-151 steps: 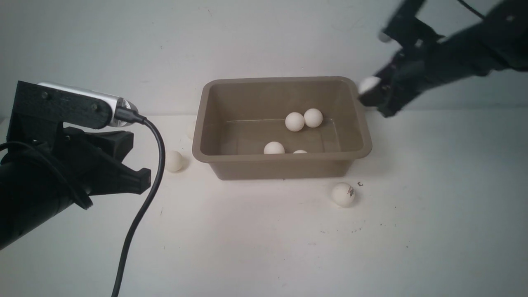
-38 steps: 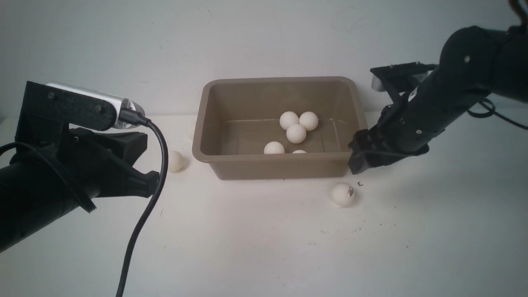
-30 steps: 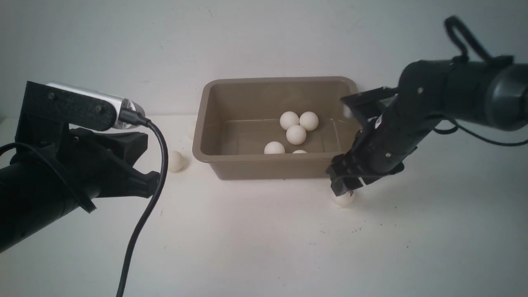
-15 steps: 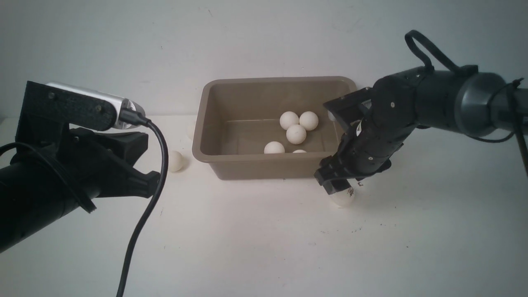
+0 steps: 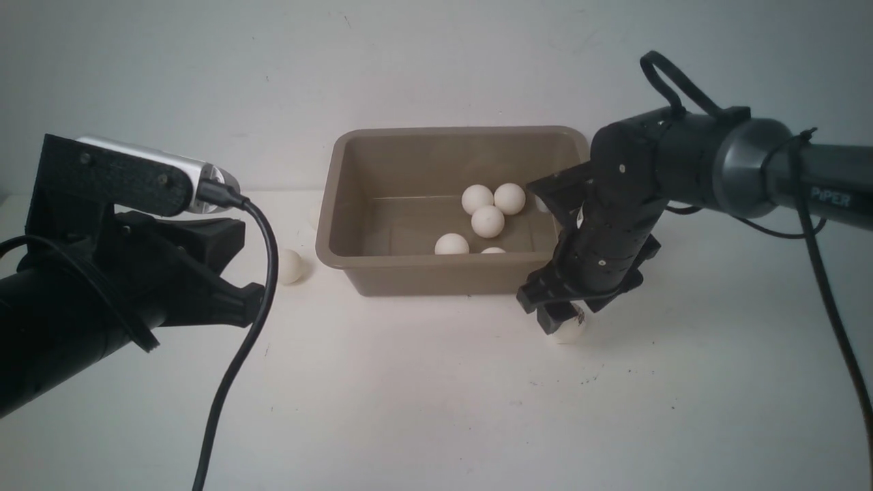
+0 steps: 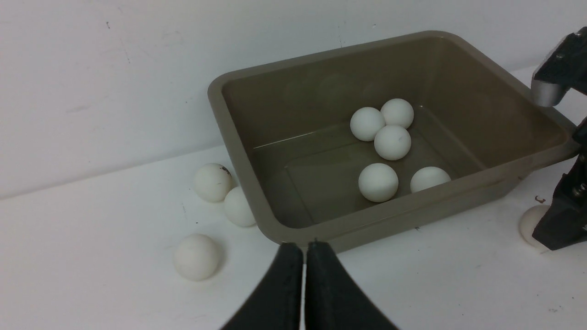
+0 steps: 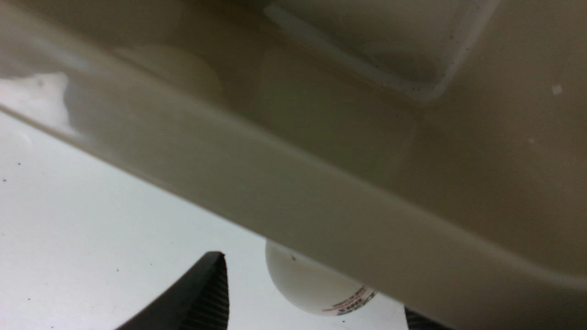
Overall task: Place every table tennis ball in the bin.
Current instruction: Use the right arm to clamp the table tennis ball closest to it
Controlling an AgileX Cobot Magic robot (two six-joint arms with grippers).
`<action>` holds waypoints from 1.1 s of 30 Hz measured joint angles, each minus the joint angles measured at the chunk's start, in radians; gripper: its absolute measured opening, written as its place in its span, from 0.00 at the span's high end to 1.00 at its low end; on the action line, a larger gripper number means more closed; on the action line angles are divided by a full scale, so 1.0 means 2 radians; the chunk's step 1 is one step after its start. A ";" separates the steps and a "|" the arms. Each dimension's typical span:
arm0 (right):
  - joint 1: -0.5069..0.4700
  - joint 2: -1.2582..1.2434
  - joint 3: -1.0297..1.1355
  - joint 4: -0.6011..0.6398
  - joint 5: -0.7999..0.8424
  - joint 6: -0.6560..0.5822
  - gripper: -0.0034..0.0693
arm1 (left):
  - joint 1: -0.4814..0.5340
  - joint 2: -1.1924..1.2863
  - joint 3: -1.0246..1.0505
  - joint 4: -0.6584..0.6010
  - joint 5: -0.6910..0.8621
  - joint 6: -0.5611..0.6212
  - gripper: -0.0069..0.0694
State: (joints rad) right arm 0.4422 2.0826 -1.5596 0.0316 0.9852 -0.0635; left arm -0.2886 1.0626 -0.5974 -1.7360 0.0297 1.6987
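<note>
The taupe bin [image 5: 436, 279] holds several table tennis balls [image 5: 487, 221]. On the table by its near right corner lies one printed ball [image 5: 571, 332]. My right gripper [image 5: 560, 318] is lowered over this ball and stands open. In the right wrist view the ball [image 7: 300, 286] sits between the ribbed fingers [image 7: 208, 295], partly hidden under the bin's rim [image 7: 321, 201]. A gap shows beside the ball. Three more balls [image 6: 212, 182] [image 6: 238, 207] [image 6: 196, 256] lie left of the bin [image 6: 321, 224]. My left gripper [image 6: 303, 248] is shut and empty, hovering short of the bin's near left corner.
A white wall rises close behind the bin. The left wrist camera's black cable [image 5: 232, 368] hangs down over the table's front left. The right arm [image 5: 682, 170] reaches across above the bin's right end.
My right arm has come down and leftwards from beside the bin's right end onto the printed ball. Earlier it carried a ball; the bin holds one more now. The left arm stayed.
</note>
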 joint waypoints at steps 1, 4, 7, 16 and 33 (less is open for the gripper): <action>0.000 0.001 0.000 -0.001 0.000 0.000 0.34 | 0.000 0.000 0.000 0.000 0.000 0.000 0.91; 0.000 0.003 -0.001 -0.002 0.000 0.000 0.39 | 0.000 0.000 0.000 0.000 0.000 0.000 0.91; 0.000 0.005 -0.003 -0.002 0.000 0.000 0.42 | 0.000 0.000 0.000 0.000 0.000 0.000 0.91; 0.000 0.008 -0.004 -0.001 -0.004 -0.005 0.47 | 0.000 0.000 0.000 0.000 0.000 0.000 0.91; 0.000 0.014 -0.007 0.001 -0.001 -0.009 0.52 | 0.000 0.000 0.000 0.000 0.000 0.002 0.91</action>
State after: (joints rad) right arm 0.4422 2.1107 -1.5744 0.0328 0.9832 -0.0824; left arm -0.2886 1.0626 -0.5974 -1.7360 0.0300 1.7019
